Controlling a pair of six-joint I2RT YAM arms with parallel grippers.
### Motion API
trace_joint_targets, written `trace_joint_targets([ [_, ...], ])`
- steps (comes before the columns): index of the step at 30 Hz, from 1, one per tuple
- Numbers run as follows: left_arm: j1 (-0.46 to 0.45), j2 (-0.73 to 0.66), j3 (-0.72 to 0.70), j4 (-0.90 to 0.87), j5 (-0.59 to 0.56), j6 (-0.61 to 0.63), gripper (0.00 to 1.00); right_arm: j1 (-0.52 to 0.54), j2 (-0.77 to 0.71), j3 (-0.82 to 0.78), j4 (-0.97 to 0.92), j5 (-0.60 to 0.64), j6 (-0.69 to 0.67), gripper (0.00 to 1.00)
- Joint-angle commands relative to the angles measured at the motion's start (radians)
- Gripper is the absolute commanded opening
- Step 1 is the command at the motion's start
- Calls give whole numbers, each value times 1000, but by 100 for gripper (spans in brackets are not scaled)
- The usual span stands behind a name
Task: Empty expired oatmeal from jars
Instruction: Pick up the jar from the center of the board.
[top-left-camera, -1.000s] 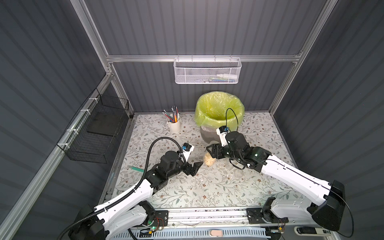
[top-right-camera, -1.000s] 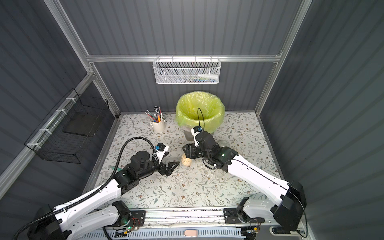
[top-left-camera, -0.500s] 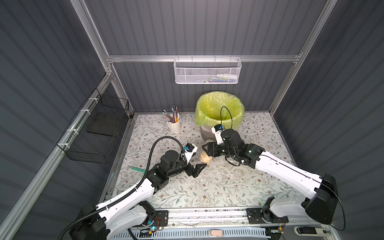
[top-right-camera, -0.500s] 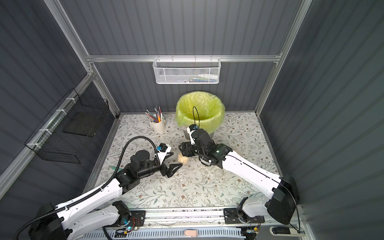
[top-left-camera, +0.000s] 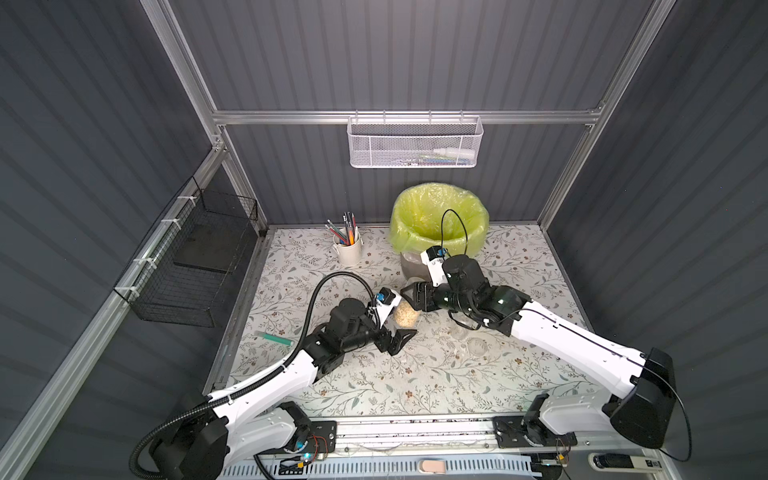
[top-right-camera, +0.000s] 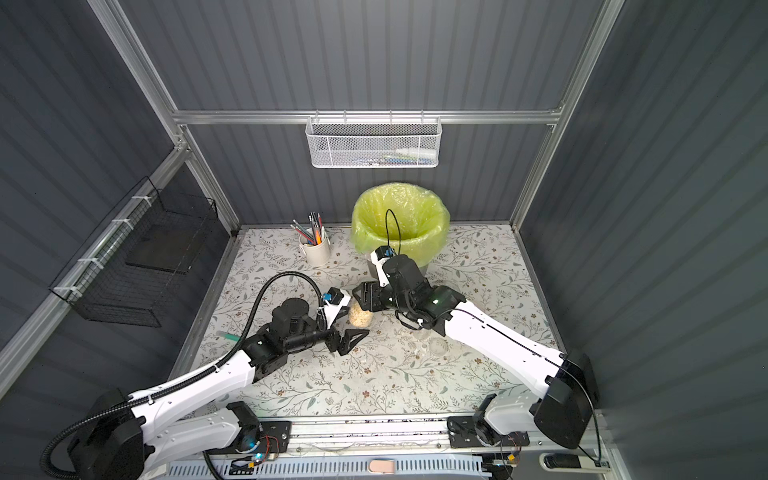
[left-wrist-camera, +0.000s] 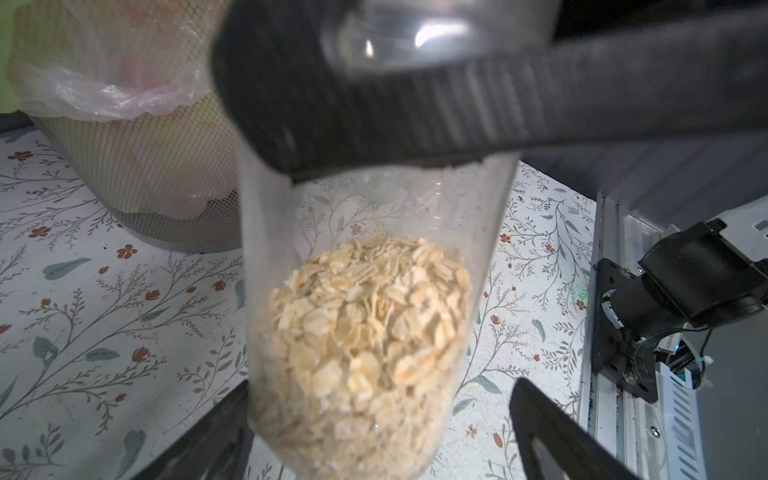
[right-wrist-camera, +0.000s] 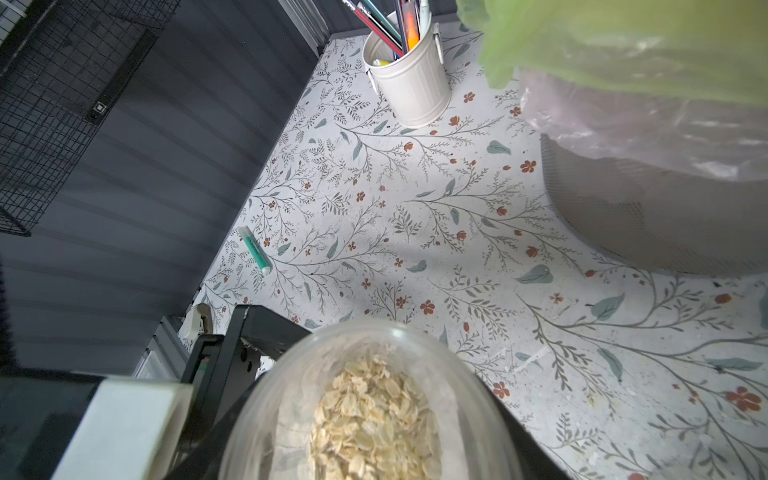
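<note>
since a second ago my right arm has brought the jar (top-left-camera: 406, 316) a little leftward, and my left pincer (top-left-camera: 397, 324) has come forward around it. my right pincer (top-left-camera: 413, 300) is clamped on the jar's upper part. my left pincer stands wide, fingers (left-wrist-camera: 552, 440) either side of the lower part; touching or not, i cannot tell. oatmeal (left-wrist-camera: 365, 332) fills the jar's lower half, near the middle of the table (top-left-camera: 415, 386).

Clear upright jar (left-wrist-camera: 457, 216), open-topped, half full of pale oatmeal (left-wrist-camera: 365, 332) flakes, two empty clear jars (top-left-camera: 476, 347) nearby
</note>
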Motion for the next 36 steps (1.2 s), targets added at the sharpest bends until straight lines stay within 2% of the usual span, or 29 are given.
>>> trace_joint_targets([
  [1,-6,8,33,48,4,19,94,4,-10,14,29,-14,6,43],
  [13,-6,25,39,67,5,28,91,4,-24,4,36,-21,20,43],
  [21,-6,31,38,77,3,29,85,4,-32,1,37,-18,21,44],
  [36,-7,30,27,114,-18,19,83,5,-37,-14,50,-23,31,44],
])
